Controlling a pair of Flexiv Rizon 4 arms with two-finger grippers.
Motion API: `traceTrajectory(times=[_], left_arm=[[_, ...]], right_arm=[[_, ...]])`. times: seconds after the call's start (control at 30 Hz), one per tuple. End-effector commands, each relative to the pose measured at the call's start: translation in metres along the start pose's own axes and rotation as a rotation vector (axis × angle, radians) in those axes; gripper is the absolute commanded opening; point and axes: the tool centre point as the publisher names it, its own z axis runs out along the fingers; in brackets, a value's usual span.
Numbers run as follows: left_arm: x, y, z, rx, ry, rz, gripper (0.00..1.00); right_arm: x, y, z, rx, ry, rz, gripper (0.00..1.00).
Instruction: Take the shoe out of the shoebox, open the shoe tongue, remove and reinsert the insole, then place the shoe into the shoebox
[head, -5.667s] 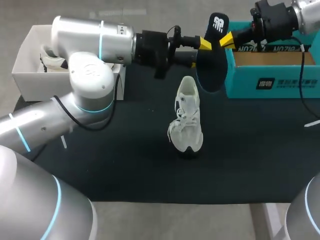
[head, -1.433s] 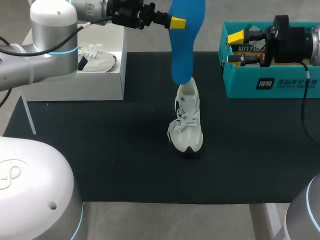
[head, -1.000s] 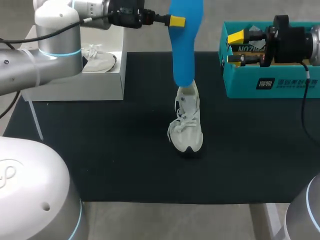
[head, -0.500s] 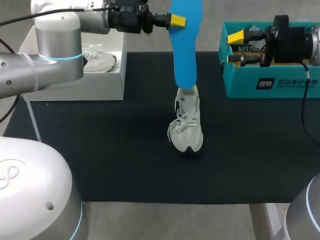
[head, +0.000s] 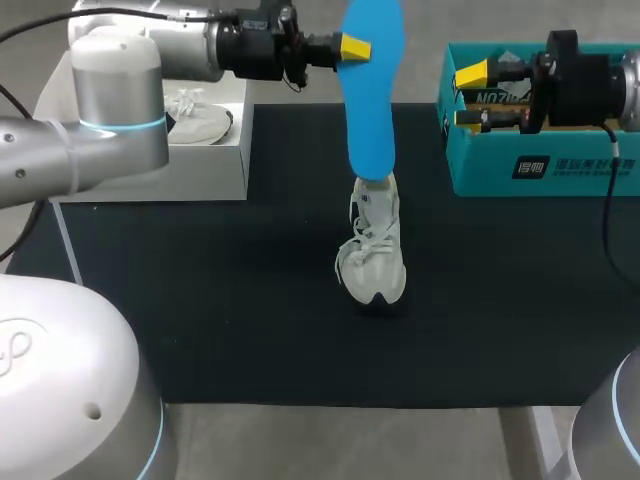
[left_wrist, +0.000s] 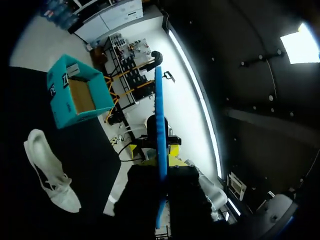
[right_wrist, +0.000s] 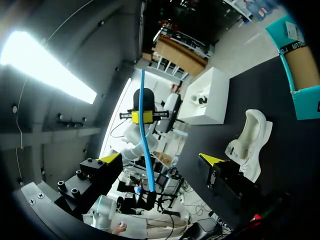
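Observation:
My left gripper (head: 352, 47) is shut on a blue insole (head: 367, 100), which is held about level, flat side up. The insole's near end is high above the white shoe (head: 373, 245) that stands on the black mat. In the left wrist view the insole (left_wrist: 160, 130) runs edge-on out from my left gripper (left_wrist: 161, 172), with the shoe (left_wrist: 47, 170) and the teal shoebox (left_wrist: 80, 97) off to one side. My right gripper (head: 470, 96) stands open and empty over the teal shoebox (head: 540, 165). Its wrist view shows the insole (right_wrist: 145, 140) ahead and the shoe (right_wrist: 250, 145) beside its yellow-tipped fingers (right_wrist: 212, 160).
A white box (head: 150, 165) at the back left holds a second white shoe (head: 195, 118). The black mat (head: 200, 300) covers the table, with bare room in front of and to both sides of the standing shoe.
My left arm has swung its elbow and raised the insole slightly. My right arm has moved a little and opened its gripper.

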Motion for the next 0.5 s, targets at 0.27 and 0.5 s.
traceTrajectory(times=[0.27,0.5], left_arm=[[-0.008,-0.007,-0.001,-0.057,0.069,-0.128,0.00],[-0.027,-0.003,0.003,-0.005,0.050,-0.211,0.00]], right_arm=[[-0.001,0.000,0.001,0.000,-0.001,0.000,1.00],[-0.002,0.001,0.002,-0.002,-0.001,0.004,1.00]])
